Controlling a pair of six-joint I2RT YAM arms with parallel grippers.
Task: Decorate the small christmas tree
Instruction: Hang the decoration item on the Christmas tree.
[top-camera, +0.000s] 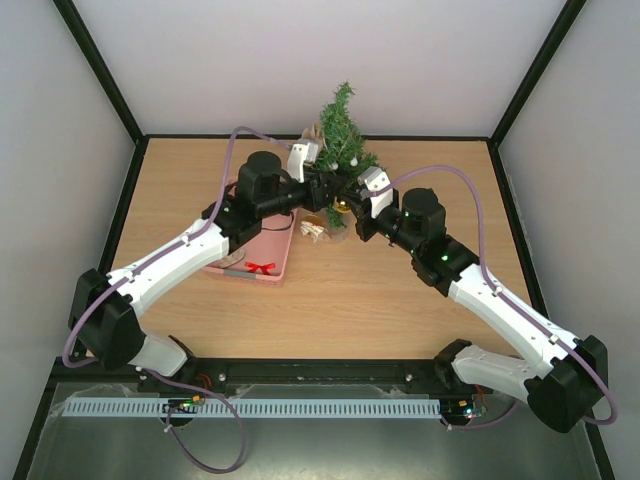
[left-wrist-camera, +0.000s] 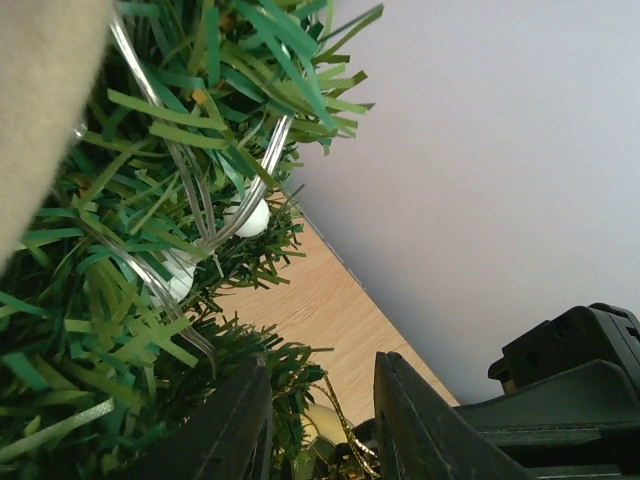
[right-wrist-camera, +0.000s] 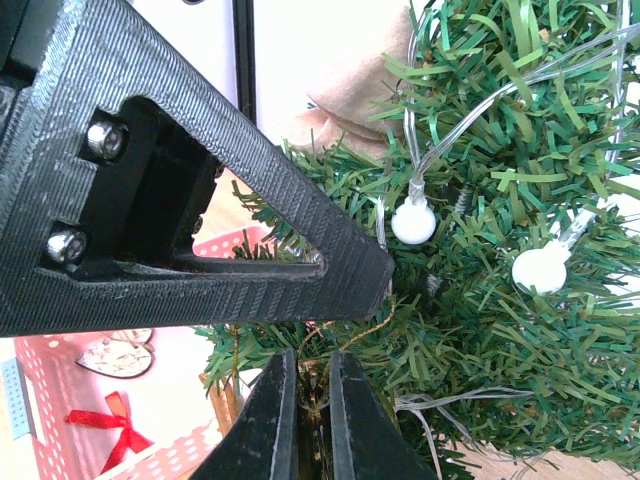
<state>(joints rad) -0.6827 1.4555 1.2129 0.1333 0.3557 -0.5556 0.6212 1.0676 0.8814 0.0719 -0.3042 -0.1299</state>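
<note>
The small christmas tree (top-camera: 341, 140) stands at the back middle of the table, strung with a clear wire of white bulbs (right-wrist-camera: 413, 222). Both grippers meet at its lower branches. My right gripper (right-wrist-camera: 312, 358) is shut on the top of a gold ornament (top-camera: 342, 206), whose thin gold cord (right-wrist-camera: 352, 330) runs up into the needles. My left gripper (left-wrist-camera: 322, 365) is open, one finger (left-wrist-camera: 235, 425) buried in the branches, with the gold cord (left-wrist-camera: 345, 420) and the pale ornament showing between its jaws. In the right wrist view the left gripper's finger (right-wrist-camera: 200, 200) crosses just above my right fingers.
A pink basket (top-camera: 283, 262) lies left of the tree under the left arm, holding a red bow (top-camera: 262, 268) and a heart-shaped ornament (right-wrist-camera: 115, 355). A pale wooden ornament (top-camera: 313, 231) rests beside the basket. A beige cloth item (right-wrist-camera: 350, 95) sits behind the tree.
</note>
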